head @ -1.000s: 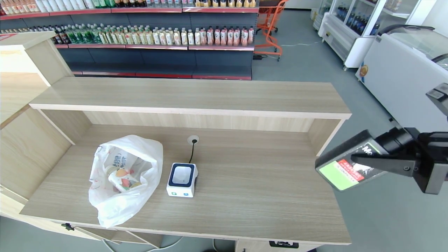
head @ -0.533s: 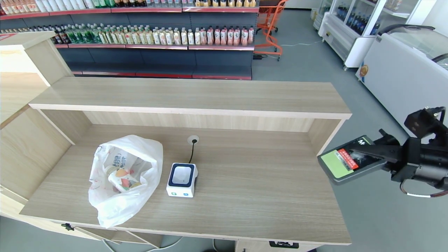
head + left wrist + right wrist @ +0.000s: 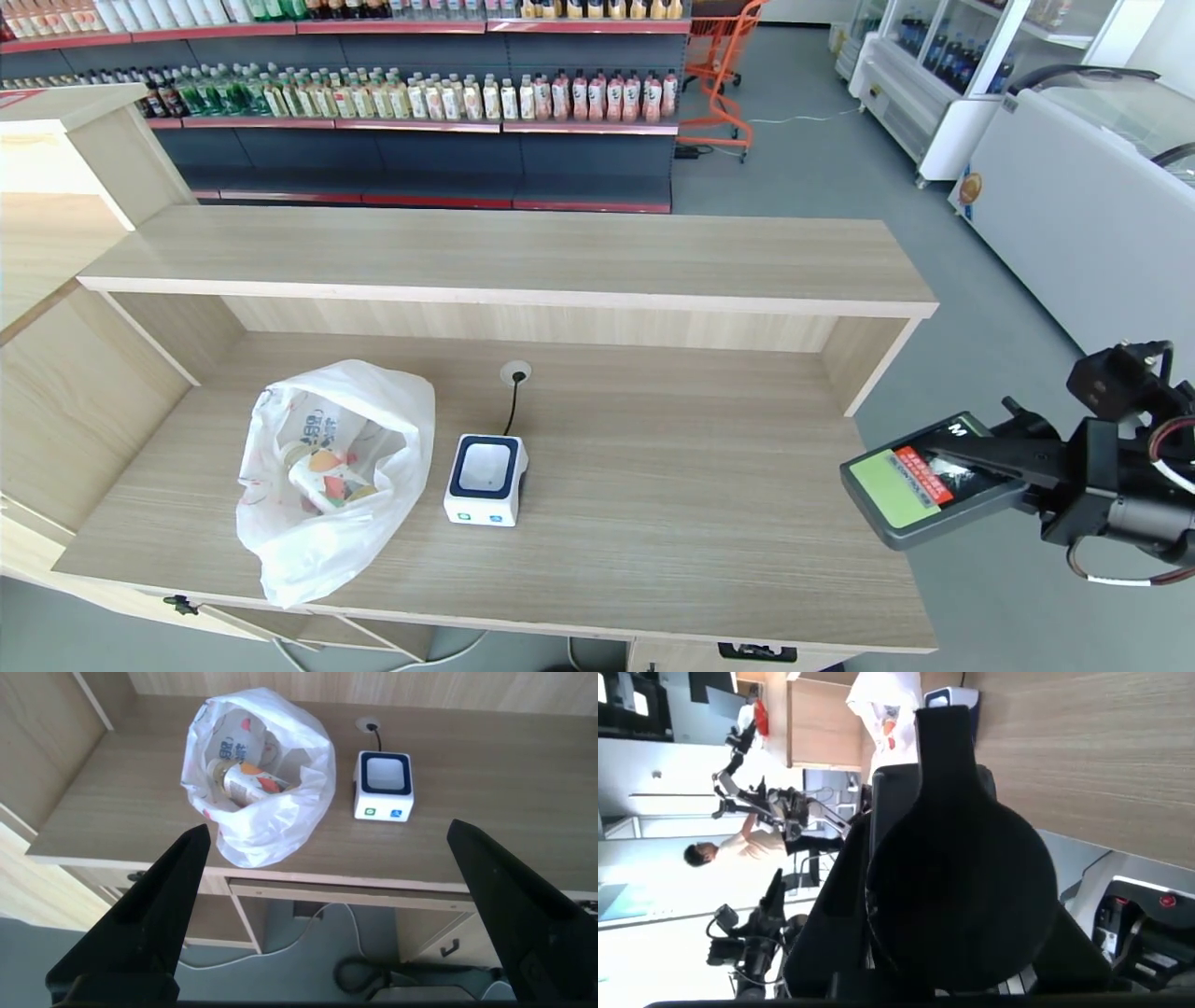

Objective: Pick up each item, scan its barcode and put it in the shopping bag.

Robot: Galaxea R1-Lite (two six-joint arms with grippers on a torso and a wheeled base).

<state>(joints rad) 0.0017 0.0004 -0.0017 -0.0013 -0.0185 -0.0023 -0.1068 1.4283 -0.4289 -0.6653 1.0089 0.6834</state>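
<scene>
Sinking lower beside the worktop point(image 3: 653, 541) with box point(image 3: 887, 485) clamped in right pincer point(image 3: 943, 467) and left pincer point(image 3: 327, 831) gaping, still needing scanner point(image 3: 485, 478), then bag point(image 3: 317, 551) already holding goods.

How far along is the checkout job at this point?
Done: some items lie in the shopping bag. In hand: the right gripper holds a dark packet near the right end of the counter, not yet at the scanner. Left: scan it, bag it.
</scene>
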